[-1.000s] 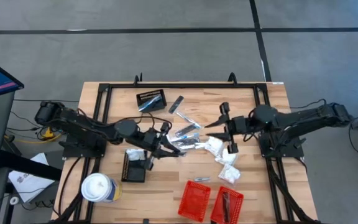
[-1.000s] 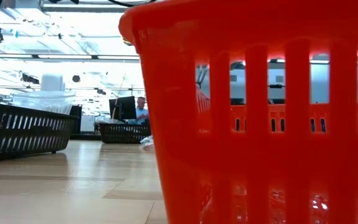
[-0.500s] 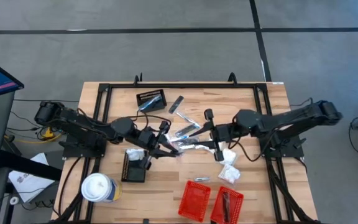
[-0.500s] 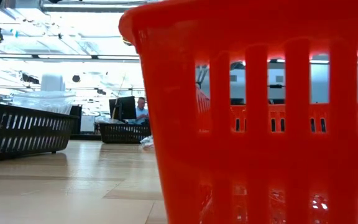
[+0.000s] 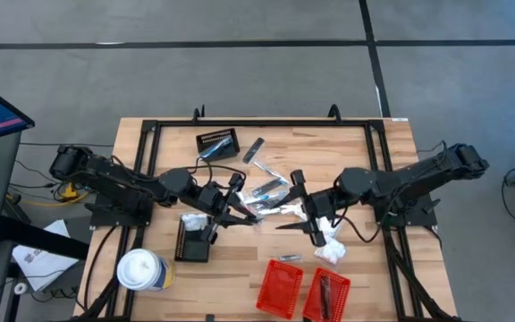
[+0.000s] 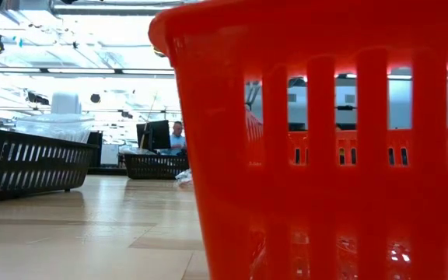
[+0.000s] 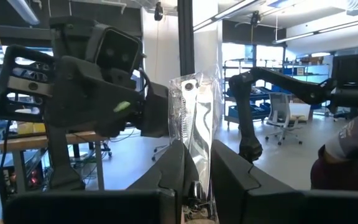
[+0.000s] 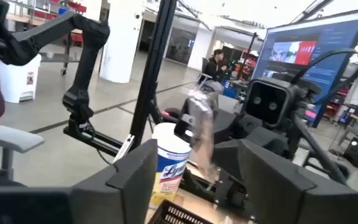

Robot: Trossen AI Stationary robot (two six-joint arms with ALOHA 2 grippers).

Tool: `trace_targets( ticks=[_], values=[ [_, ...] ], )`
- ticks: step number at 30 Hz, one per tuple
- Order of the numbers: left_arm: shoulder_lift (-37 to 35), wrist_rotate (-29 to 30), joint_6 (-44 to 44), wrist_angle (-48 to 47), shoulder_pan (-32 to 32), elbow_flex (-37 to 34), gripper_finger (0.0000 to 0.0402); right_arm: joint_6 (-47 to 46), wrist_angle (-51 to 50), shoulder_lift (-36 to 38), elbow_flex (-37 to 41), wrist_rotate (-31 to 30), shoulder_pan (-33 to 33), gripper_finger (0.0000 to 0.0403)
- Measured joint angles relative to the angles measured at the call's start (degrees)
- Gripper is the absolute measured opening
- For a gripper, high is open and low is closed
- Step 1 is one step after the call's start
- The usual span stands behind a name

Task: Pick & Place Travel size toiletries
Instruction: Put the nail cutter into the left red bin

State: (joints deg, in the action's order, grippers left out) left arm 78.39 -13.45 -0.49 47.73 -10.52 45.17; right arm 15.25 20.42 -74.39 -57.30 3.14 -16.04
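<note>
My left gripper (image 5: 247, 215) (image 7: 197, 177) hovers over the table's middle, shut on a clear, silvery-edged toiletry packet (image 7: 194, 118). My right gripper (image 5: 286, 210) (image 8: 197, 152) faces it from the table's right, open. In the right wrist view its fingers stand on either side of the blurred packet (image 8: 201, 130), apart from it. More toiletries lie on the table: silvery sachets (image 5: 271, 190), white packets (image 5: 327, 240) and a dark stick (image 5: 255, 148). The low view shows neither gripper. My left gripper pinches the packet's lower end (image 7: 196, 186) between its two fingers. The fingers come nearly level from the table's left, tipped slightly up. The packet stands upright above the fingers, lifted clear of the table.
Two black slotted baskets (image 5: 217, 143) (image 5: 192, 241) sit on the left half, and two red baskets (image 5: 280, 288) (image 5: 326, 295) at the near edge. A white lidded cup (image 5: 141, 270) stands at the near left corner. One red basket (image 6: 325, 155) fills the low view.
My right gripper has gone toward the table's left and a little toward its near edge, closing in on my left gripper and the packet that it holds.
</note>
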Motion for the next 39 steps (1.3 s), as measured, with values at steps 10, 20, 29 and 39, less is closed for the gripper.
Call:
trace_targets(
  ticks=[10,20,29,39],
  values=[
    [-0.01,0.02,0.02,0.37,0.00,0.07,0.0047,-0.52,7.12,-3.32,-0.05,-0.14,2.25,0.0242],
    [-0.02,0.00,0.20,0.36,0.53,0.07,0.0047,-2.73,5.81,-7.68,-3.30,0.92,3.09,0.0239],
    [-0.02,0.04,0.17,0.13,1.29,0.07,0.0046,-2.43,3.48,-10.38,-6.53,0.92,3.09,0.0238],
    [-0.02,0.02,0.18,-0.19,1.29,0.07,0.0047,-1.75,2.93,-10.16,-6.54,0.93,2.94,0.0179]
  ],
)
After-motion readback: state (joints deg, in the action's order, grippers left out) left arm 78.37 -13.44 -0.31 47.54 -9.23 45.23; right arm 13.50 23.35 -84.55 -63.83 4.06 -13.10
